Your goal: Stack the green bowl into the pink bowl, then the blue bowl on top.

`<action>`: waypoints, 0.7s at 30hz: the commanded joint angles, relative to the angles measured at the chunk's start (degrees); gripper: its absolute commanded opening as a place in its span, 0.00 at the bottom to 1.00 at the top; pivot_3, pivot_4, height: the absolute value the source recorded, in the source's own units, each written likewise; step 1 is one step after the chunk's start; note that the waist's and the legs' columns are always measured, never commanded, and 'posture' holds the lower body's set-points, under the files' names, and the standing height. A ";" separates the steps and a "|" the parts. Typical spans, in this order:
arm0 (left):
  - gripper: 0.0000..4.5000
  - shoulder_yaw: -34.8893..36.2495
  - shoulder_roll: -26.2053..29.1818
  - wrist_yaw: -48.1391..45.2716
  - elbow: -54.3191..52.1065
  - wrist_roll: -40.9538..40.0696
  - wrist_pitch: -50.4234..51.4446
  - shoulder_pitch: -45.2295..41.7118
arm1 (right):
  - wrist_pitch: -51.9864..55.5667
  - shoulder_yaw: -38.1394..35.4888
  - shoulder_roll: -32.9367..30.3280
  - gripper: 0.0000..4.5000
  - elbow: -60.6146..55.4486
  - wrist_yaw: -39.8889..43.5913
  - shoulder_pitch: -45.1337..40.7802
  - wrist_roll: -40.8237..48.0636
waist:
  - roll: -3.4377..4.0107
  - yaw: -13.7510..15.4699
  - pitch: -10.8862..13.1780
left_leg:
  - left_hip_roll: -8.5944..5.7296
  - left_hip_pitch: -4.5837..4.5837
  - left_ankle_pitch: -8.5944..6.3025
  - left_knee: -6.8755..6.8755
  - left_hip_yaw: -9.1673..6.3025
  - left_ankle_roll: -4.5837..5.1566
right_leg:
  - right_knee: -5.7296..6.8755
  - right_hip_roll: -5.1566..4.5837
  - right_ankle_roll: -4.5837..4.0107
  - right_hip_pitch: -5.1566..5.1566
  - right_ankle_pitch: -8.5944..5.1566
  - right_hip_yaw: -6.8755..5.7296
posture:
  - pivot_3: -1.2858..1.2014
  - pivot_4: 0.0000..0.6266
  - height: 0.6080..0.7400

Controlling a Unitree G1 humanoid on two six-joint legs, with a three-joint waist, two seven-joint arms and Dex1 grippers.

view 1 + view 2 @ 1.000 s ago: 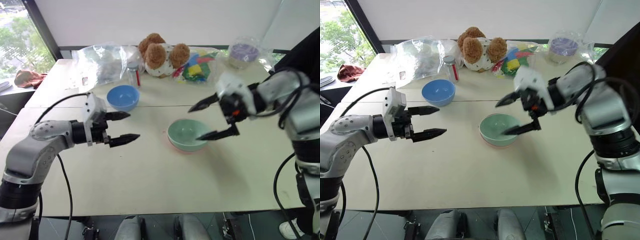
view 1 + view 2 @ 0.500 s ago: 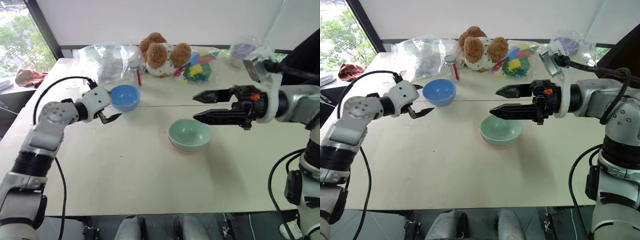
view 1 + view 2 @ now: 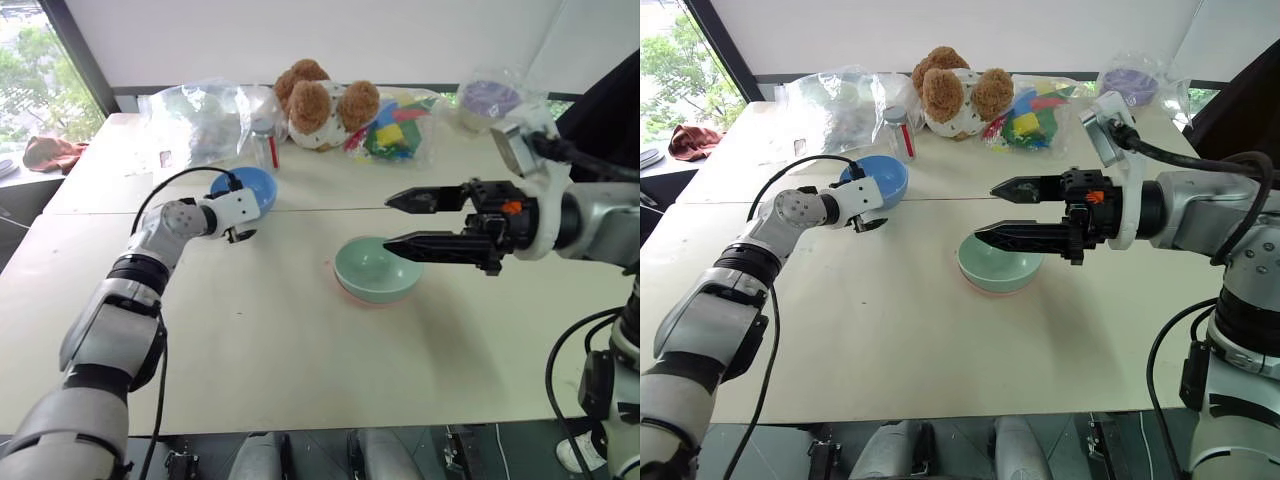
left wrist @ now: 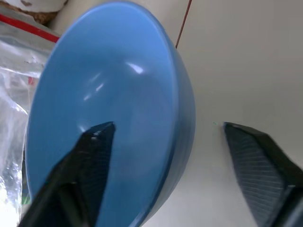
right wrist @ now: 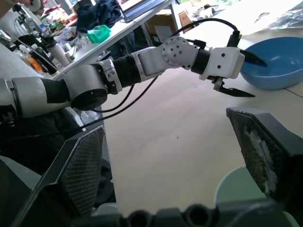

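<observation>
Sky-blue plastic marks the blue bowl (image 3: 248, 190), which is set on the pale table (image 3: 300, 340) toward its far left, in front of a clear bag (image 3: 200, 120) and a small bottle (image 3: 265, 148). The bowl's near rim is straddled by the left gripper (image 4: 165, 137): one black finger (image 4: 92, 156) is seen inside the bowl and the other outside its wall above the tabletop, and the jaws are parted, with a gap seen between the outer finger and the wall. Near the middle of the table the green bowl (image 3: 376, 269) is seated inside the pink bowl (image 3: 345, 293), of which only a thin pink edge is seen beneath it. The right gripper (image 3: 402, 222) is held above the table just beside the green bowl, pointed leftward, its two long fingers spread wide apart and nothing held between them. At the far edge of the table a brown plush bear (image 3: 320, 103) is seated, beside a bag of coloured toys (image 3: 395, 130) and a bagged purple-lidded container (image 3: 487, 102).
</observation>
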 commanded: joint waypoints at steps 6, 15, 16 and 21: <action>0.00 2.94 -0.24 -1.40 3.25 -1.03 -3.75 -4.98 | -2.64 -1.85 -3.05 1.00 -1.72 -3.07 1.19 3.58 | -0.01 0.10 0.00 | 0.00 -0.01 0.00 0.01 0.00 -0.01 | 0.00 0.00 0.00 0.00 0.00 0.00 | 0.52 0.24 1.00; 0.00 13.76 -5.98 -40.91 -9.81 -24.18 -5.81 -8.64 | -6.46 -3.05 -11.68 1.00 -2.44 -0.25 7.80 1.74 | -0.02 1.35 0.00 | -0.05 -0.09 0.19 0.16 0.03 -0.33 | -0.03 0.08 0.00 0.01 0.00 0.00 | 0.52 0.24 1.00; 0.00 13.69 -7.12 -44.25 -12.06 -26.01 -4.12 -8.83 | -7.03 -3.65 -13.30 1.00 -2.89 0.67 9.42 1.12 | -0.02 1.35 0.00 | -0.06 -0.09 0.18 0.19 0.03 -0.32 | -0.03 0.08 0.01 0.02 0.00 0.00 | 0.52 0.24 1.00; 0.00 11.08 -12.24 -56.47 -19.16 -33.33 5.05 -10.78 | -10.82 -7.97 -20.89 1.00 -7.68 5.89 20.13 -2.34 | -0.02 1.36 0.00 | -0.05 -0.10 -0.03 0.31 -0.02 0.05 | -0.01 0.17 0.03 0.08 0.00 0.02 | 0.52 0.24 1.00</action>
